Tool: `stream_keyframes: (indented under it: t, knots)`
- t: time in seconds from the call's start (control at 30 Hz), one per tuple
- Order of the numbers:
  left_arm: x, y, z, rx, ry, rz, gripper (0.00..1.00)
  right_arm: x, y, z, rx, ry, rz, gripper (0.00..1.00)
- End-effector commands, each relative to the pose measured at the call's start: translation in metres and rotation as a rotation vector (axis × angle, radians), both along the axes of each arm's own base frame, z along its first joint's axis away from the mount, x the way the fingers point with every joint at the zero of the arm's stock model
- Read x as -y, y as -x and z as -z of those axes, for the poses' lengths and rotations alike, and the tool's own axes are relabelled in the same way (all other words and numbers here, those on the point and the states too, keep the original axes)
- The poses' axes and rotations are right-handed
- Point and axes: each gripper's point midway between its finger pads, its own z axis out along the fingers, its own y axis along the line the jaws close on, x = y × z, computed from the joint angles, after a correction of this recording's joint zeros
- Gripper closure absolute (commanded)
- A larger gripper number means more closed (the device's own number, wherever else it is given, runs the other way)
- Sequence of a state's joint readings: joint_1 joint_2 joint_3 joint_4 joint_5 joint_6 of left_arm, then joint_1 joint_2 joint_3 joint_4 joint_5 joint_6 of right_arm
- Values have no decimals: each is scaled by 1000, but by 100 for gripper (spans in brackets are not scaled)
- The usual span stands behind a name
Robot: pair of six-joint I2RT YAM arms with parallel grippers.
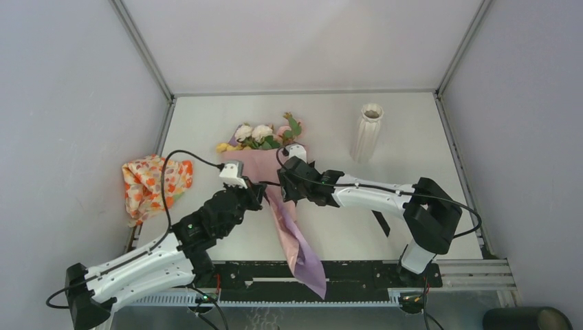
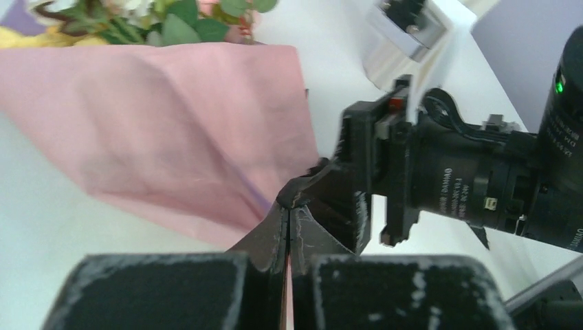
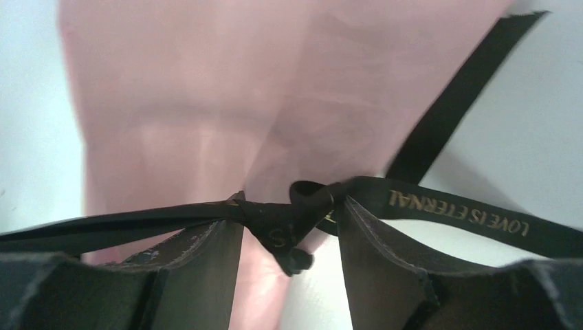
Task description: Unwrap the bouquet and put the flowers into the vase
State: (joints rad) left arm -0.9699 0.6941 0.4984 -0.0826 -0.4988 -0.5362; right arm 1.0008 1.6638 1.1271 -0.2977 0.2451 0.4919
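The bouquet point(image 1: 265, 172) lies lengthwise mid-table, a pink paper cone point(image 2: 172, 124) with a lilac tail reaching the near edge. Its flowers point(image 1: 260, 134), cream, pink and yellow, point away from me. The black ribbon knot point(image 3: 289, 223) hangs between the fingers of my right gripper point(image 3: 292, 220), which is open; a tail with gold lettering point(image 3: 460, 210) runs off to the right. My left gripper point(image 2: 290, 210) is shut with its tips pinching a bit of the black ribbon point(image 2: 306, 187), and a taut strand point(image 3: 103, 227) runs that way. The white ribbed vase point(image 1: 368, 130) stands upright at the back right.
An orange floral cloth point(image 1: 155, 182) lies crumpled at the left table edge. Both grippers point(image 1: 271, 188) meet over the cone's waist, the right arm's wrist point(image 2: 481, 179) close beside my left fingers. Grey walls enclose the table on three sides.
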Motion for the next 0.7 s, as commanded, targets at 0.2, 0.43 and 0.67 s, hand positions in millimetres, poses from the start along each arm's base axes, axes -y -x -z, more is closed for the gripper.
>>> stream_keyframes:
  t: [0.2,0.43,0.67]
  knots:
    - [-99,-2,-50,60,182,-420,98,55,-31,-6,5,52,233,40]
    - [-147,10,-44,64,200,-592,96,85,-34,-5,-20,46,304,40]
    - [-166,16,-37,61,201,-660,96,124,-40,1,-44,43,387,40]
